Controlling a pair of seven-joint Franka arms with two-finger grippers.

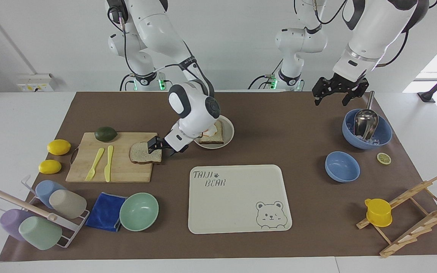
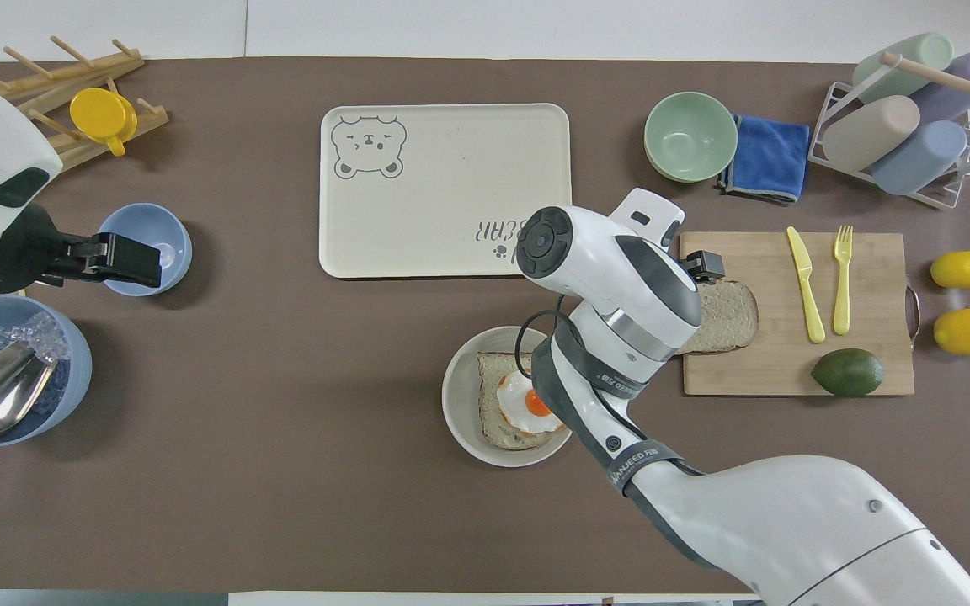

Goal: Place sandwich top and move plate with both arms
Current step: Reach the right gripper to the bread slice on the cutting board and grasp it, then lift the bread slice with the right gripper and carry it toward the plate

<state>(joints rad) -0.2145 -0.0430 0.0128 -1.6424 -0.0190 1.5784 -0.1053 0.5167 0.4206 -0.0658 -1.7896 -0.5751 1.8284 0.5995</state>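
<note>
The sandwich top (image 1: 142, 153) is a plain bread slice lying on the wooden cutting board (image 1: 89, 167); it also shows in the overhead view (image 2: 733, 316). My right gripper (image 1: 164, 148) is low at the slice's edge toward the plate, fingers open, one finger over the crust. In the overhead view the right gripper (image 2: 700, 278) is partly hidden by its wrist. The round plate (image 1: 230, 127) holds toast with a fried egg (image 2: 527, 404) and is partly covered by the right arm. My left gripper (image 1: 335, 94) is open and waits in the air over the blue bowls.
An avocado (image 1: 106, 134), a yellow fork and a knife (image 1: 108, 163) share the board. The bear tray (image 1: 237, 197) lies farther from the robots than the plate. A mint bowl (image 1: 139, 211), blue cloth, cup rack, two lemons, two blue bowls (image 1: 341, 166) and a wooden rack stand around.
</note>
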